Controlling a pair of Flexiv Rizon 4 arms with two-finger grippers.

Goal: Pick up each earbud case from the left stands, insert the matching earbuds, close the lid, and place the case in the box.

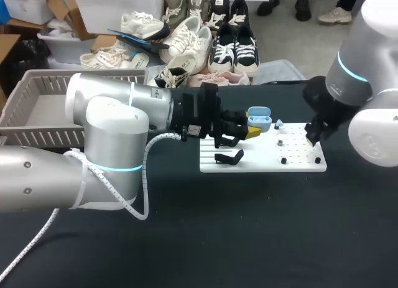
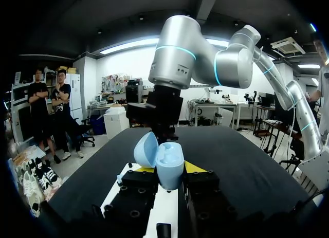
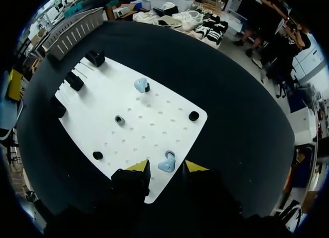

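Observation:
My left gripper [image 1: 249,132] is shut on a light blue earbud case [image 1: 259,119], held above the white board [image 1: 267,162] with its lid open. The left wrist view shows the case [image 2: 169,166] upright between the yellow tips, lid [image 2: 146,148] tipped back. My right gripper [image 1: 312,137] hangs over the board's right end. From its wrist view, a blue earbud [image 3: 167,163] lies on the board [image 3: 154,107] between the open fingers [image 3: 138,166], with a gap on each side. A second blue earbud [image 3: 140,85] sits farther along the board.
Black stands [image 1: 229,157] rise from the board's left part, and small black pegs [image 3: 194,115] dot its right part. A grey slatted basket [image 1: 37,104] stands at the table's far left. Dark tabletop surrounds the board.

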